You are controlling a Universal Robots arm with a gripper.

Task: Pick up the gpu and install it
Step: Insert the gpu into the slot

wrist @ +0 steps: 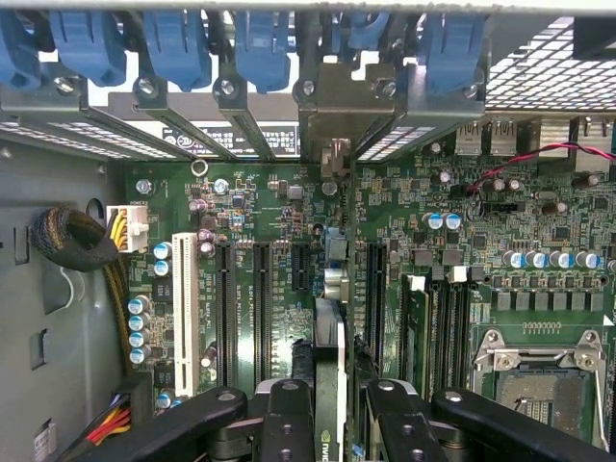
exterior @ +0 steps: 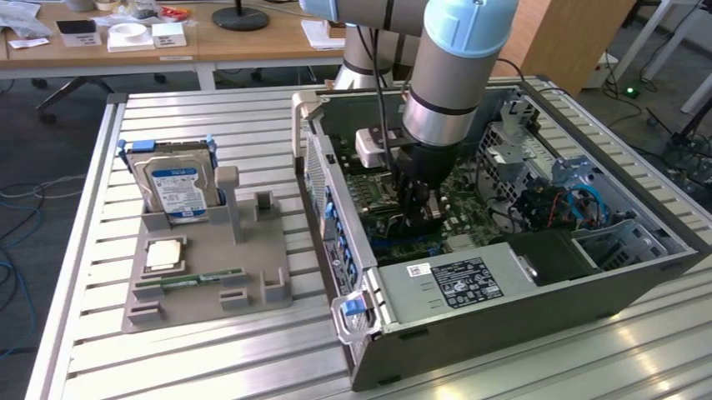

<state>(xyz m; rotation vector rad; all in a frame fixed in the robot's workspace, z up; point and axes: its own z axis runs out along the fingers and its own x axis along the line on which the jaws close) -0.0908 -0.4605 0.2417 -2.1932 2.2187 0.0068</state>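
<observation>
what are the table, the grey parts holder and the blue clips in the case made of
Table: bare metal, probably aluminium; ribbed silvery slats with a dull sheen.
Holder: matte grey plastic, possibly printed; flat even colour, blocky shapes.
Clips: smooth blue plastic, seemingly moulded; rounded forms with soft highlights.

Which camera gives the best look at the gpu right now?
The wrist view: the gpu stands edge-on, held in the gripper, over the motherboard's slots. In the exterior view the gripper is down inside the computer case and hides most of the gpu.
</observation>
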